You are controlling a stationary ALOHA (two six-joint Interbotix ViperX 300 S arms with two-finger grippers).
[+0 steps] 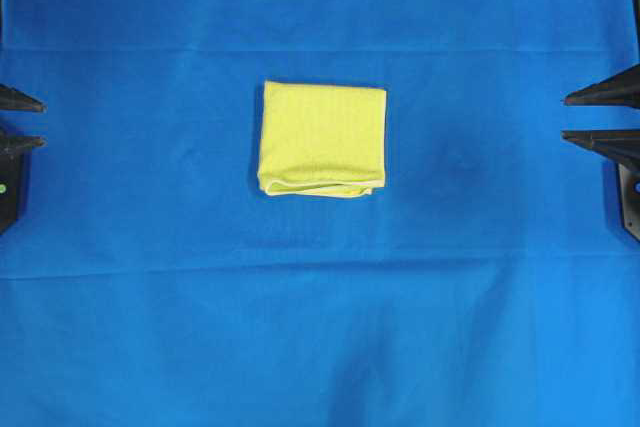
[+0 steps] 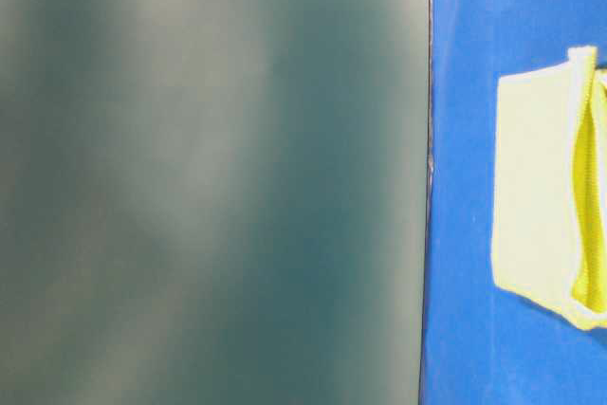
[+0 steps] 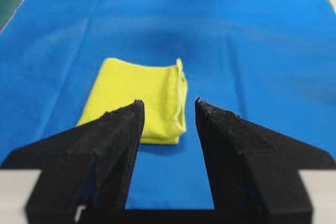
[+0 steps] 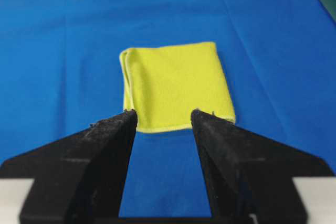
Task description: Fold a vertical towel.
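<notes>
The small bright yellow microfibre towel (image 1: 322, 139) lies already doubled into a squarish pad near the middle of the overhead frame, a little above centre, flat on the blue cloth-covered tabletop (image 1: 320, 327). Its stacked hemmed edges face the bottom of that frame, where the layers gape slightly, and the smooth fold runs along the top. It is nearly square, only a touch wider than tall, so any long axis runs left to right, and weakly. The left claw (image 1: 22, 120) sits at the left edge and the right claw (image 1: 585, 117) at the right edge, both well apart from the towel, both released with jaws spread and nothing between them. The fold looks done, or nearly so. The main risk from here is the loose lower layers: the open hem could catch on a fingertip if a claw came in low from that side, dragging the top layer and undoing the fold. A pinch that takes only the upper ply would peel it open too. The slack blue cloth could also bunch under a sliding claw.
</notes>
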